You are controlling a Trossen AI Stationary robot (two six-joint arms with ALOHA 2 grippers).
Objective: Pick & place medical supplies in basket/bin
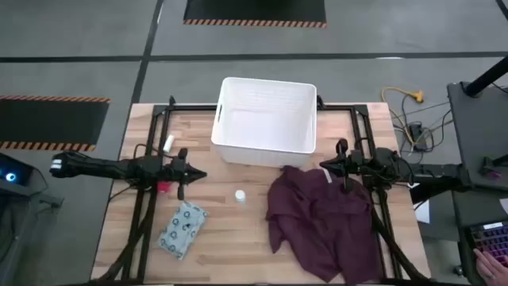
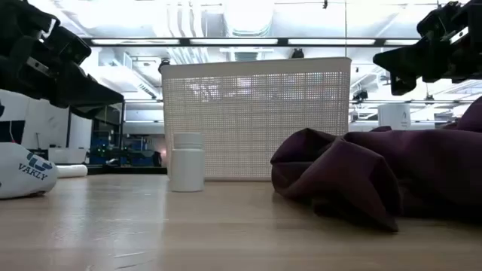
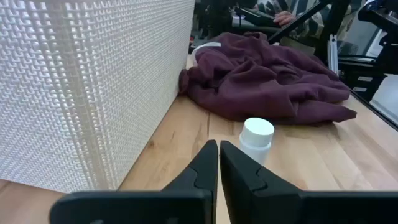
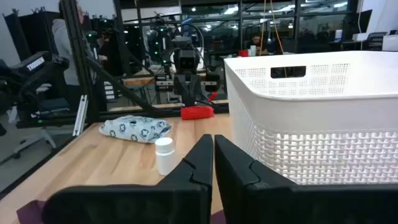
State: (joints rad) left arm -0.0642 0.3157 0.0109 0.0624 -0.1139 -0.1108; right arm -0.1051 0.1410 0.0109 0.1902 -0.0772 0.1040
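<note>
The white slotted basket [image 1: 265, 121] stands at the table's far middle. A tiny white bottle [image 1: 240, 195] stands upright on the wood in front of it, also seen in the left wrist view [image 3: 256, 140] and right wrist view [image 4: 164, 155]. The pale teal dotted packet [image 1: 183, 229] lies flat near the left front. A pink-red piece [image 1: 164, 187] lies under the left arm; a white tube [image 1: 168, 144] lies by the basket's left. My left gripper [image 1: 200, 174] hovers shut left of the bottle. My right gripper [image 1: 324, 166] hovers shut over the maroon cloth's far edge.
A large maroon cloth [image 1: 321, 218] lies crumpled over the table's right half, in front of the basket's right corner. Bare wood lies between the bottle and the packet. Cables and equipment sit off the table's right edge [image 1: 413, 119].
</note>
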